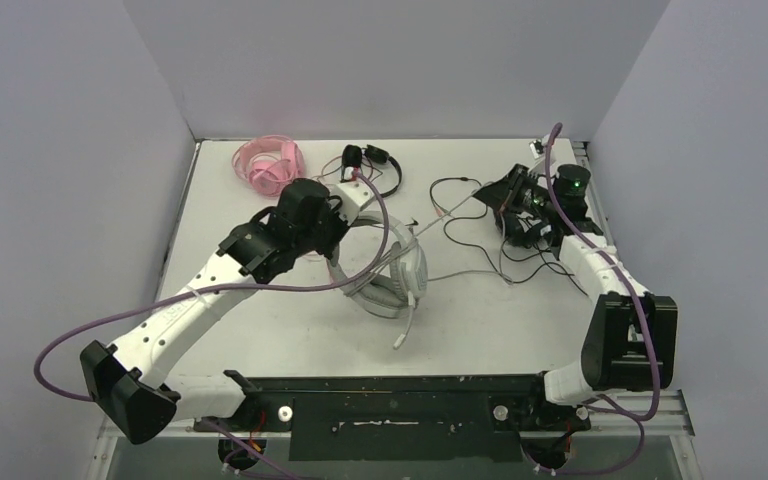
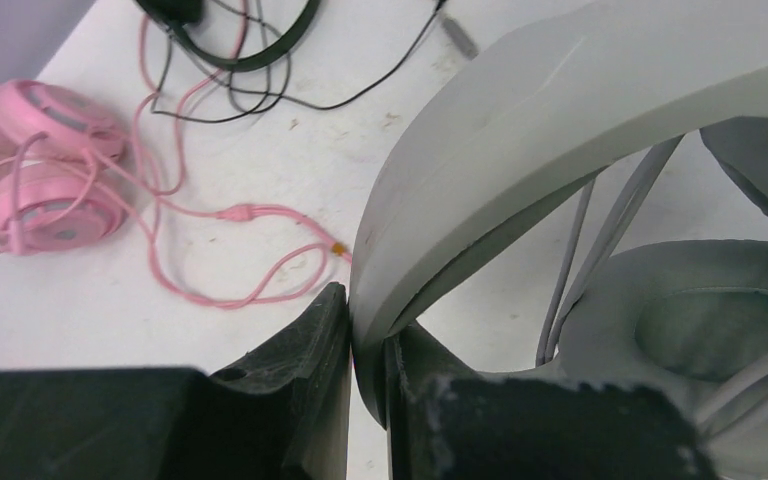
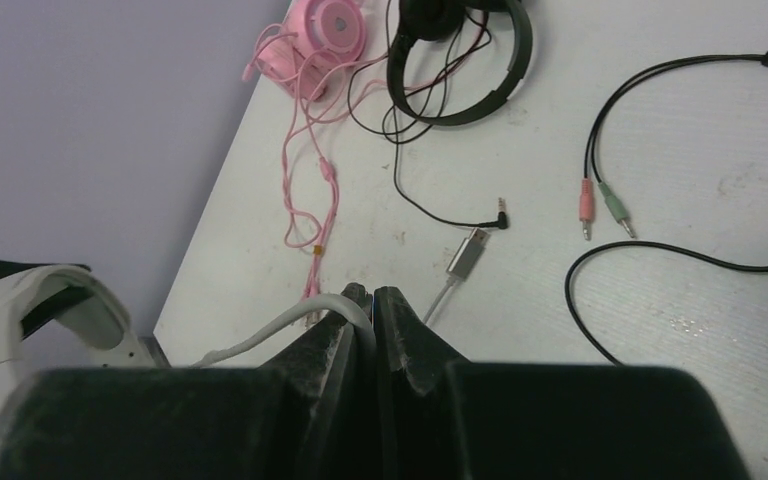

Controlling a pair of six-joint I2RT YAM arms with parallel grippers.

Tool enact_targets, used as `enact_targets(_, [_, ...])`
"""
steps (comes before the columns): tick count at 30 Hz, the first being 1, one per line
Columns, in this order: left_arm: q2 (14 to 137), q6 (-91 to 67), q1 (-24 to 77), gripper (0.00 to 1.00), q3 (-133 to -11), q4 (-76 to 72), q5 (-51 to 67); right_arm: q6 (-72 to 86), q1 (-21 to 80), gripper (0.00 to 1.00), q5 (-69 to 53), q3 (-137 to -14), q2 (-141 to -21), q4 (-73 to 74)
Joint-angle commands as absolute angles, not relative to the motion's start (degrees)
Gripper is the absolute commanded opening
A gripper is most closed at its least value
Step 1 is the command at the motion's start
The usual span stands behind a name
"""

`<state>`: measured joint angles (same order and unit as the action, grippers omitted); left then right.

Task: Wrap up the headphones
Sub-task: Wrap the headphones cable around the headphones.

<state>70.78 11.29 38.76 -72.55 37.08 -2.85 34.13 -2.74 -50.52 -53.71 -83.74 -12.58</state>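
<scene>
The bulky white-grey headphones (image 1: 392,275) hang above mid-table. My left gripper (image 1: 360,207) is shut on their headband (image 2: 560,110), which stands pinched between the black fingers (image 2: 310,340); an ear cup (image 2: 700,320) shows to the right. My right gripper (image 3: 372,298) is shut on the set's grey cable (image 3: 280,328), which arches over the left finger; in the top view this gripper (image 1: 492,196) is at the right rear. The pink headphones (image 1: 270,162) and a thin black pair (image 1: 372,160) lie at the back. Another black pair (image 1: 522,228) sits under the right arm.
Loose black cords (image 1: 465,215) trail between the white set and the right arm. A silver USB plug (image 3: 468,252) and pink and green jacks (image 3: 600,210) lie on the table ahead of the right gripper. The pink cable (image 2: 250,215) loops beside the left fingers.
</scene>
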Motion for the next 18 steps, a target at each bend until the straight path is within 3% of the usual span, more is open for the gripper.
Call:
enact_targets(1, [72.2,17.9,40.5,0.00,-71.7,39.6,-18.4,30.3,-1.0,0.00,-50.9,-60.4,-80.3,-6.0])
enact_targets(10, [77.4,22.0,43.3,0.00,-71.9,35.2,-34.8,26.9,4.5,0.00,-56.5,-65.3,-78.9,6.1])
enact_targets(18, [91.0,1.5,43.3,0.00,-84.9,41.0,-48.7,37.3,12.6,0.00,-57.8,-63.5,-75.1,-0.2])
